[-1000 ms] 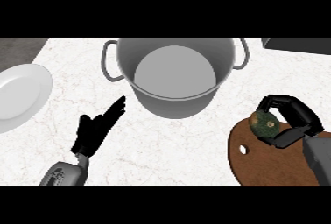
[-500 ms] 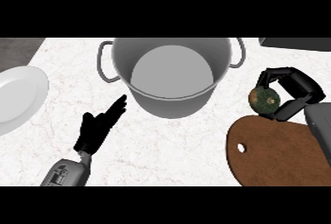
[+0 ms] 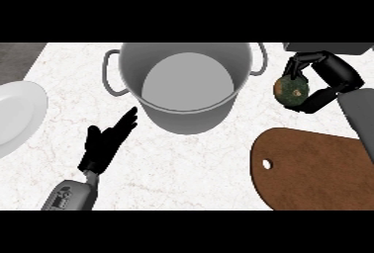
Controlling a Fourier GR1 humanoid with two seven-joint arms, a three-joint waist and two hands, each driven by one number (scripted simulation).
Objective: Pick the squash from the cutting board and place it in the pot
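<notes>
The small round dark-green squash [image 3: 294, 90], mottled with brownish patches, is held off the counter in the robot's right hand [image 3: 325, 79]. The black fingers [image 3: 301, 63] curl over its top and the thumb closes beneath it, so the squash is gripped between them. It sits above the white marbled counter [image 3: 190, 163], just right of the pot and clear of the cutting board; it is outside the pot's rim.

The large grey metal pot [image 3: 186, 81] stands at the upper centre of the counter. Its interior shows only a pale grey bottom; nothing lies inside. One loop handle [image 3: 111, 74] projects on its left side and another [image 3: 260, 59] on its right, the latter near the squash.

The brown wooden cutting board [image 3: 318, 168], rounded with a small hanging hole [image 3: 266, 163] near its left edge, lies at the lower right. Its surface carries no item. The grey right forearm [image 3: 359, 116] crosses above its upper right corner.

The left hand [image 3: 106, 143] rests at the lower left of the counter, fingers straight and relaxed, holding nothing, pointing toward the pot's base without touching it.

A white round plate [image 3: 16, 116] lies at the left edge, partly cut off, with nothing on it.
</notes>
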